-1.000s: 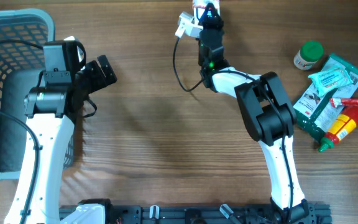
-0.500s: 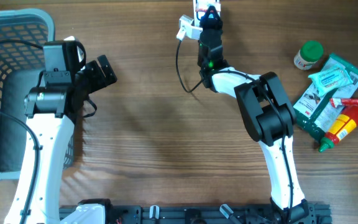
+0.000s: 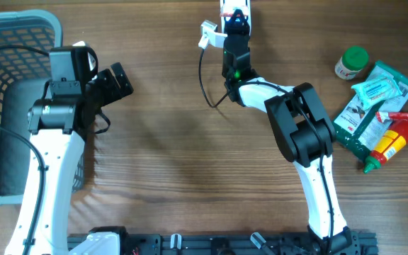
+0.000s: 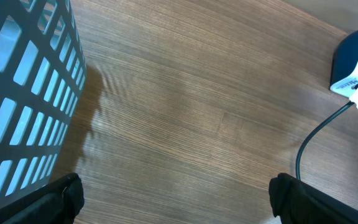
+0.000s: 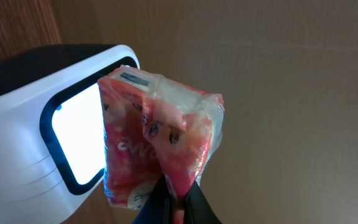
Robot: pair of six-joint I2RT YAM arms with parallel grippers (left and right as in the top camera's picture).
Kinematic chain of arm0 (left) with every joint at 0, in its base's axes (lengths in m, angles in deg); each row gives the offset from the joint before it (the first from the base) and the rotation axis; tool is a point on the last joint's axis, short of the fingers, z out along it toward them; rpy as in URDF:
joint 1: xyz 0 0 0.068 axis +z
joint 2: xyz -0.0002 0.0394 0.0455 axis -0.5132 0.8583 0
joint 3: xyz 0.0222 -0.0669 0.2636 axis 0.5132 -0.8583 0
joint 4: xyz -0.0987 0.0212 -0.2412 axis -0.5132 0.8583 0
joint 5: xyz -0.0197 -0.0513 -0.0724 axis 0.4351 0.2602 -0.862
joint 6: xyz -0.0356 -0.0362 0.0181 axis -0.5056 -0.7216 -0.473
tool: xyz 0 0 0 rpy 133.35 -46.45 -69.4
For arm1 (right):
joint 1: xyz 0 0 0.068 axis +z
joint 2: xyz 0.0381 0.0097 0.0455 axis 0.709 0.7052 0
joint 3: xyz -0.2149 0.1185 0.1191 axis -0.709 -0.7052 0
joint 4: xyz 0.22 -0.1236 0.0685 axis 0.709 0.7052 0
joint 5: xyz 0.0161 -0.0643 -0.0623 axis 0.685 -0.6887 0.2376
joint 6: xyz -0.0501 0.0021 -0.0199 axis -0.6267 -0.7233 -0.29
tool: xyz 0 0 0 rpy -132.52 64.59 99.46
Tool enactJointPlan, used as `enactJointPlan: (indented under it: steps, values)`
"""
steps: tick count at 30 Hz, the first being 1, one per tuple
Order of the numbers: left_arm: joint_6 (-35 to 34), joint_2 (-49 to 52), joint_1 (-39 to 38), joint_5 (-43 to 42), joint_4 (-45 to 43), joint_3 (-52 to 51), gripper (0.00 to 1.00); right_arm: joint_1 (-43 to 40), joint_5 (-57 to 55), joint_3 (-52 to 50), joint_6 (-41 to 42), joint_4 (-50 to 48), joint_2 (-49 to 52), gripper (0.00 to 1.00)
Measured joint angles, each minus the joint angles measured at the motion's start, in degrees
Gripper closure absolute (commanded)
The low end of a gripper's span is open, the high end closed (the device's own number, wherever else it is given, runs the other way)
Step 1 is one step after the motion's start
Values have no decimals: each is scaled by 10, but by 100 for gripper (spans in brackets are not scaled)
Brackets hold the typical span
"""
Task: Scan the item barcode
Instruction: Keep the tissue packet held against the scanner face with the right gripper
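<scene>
Fingers of the right gripper (image 5: 176,200) pinch shut on a pink packet (image 5: 160,143), held just in front of the lit window of the white scanner (image 5: 36,149) at left of the wrist view. Our left gripper (image 4: 179,198) stands spread wide, grasping nothing, over the wooden table (image 4: 185,106) beside the blue basket (image 3: 20,18) at far left; inside it we make out only mesh and shadow.

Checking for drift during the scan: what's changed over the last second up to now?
The right gripper, shut on the pink packet, sank slightly, keeping the packet at the scanner window. Nothing was grasped or released. The left gripper is open and unmoved. The basket and the grocery pile are unchanged.
</scene>
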Motion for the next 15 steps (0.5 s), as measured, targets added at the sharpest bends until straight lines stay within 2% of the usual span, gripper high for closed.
enactJointPlan:
  steps: [15]
  values:
    - [0,0,0,0,0,0,0,-19,3,20,-2,11,2,96]
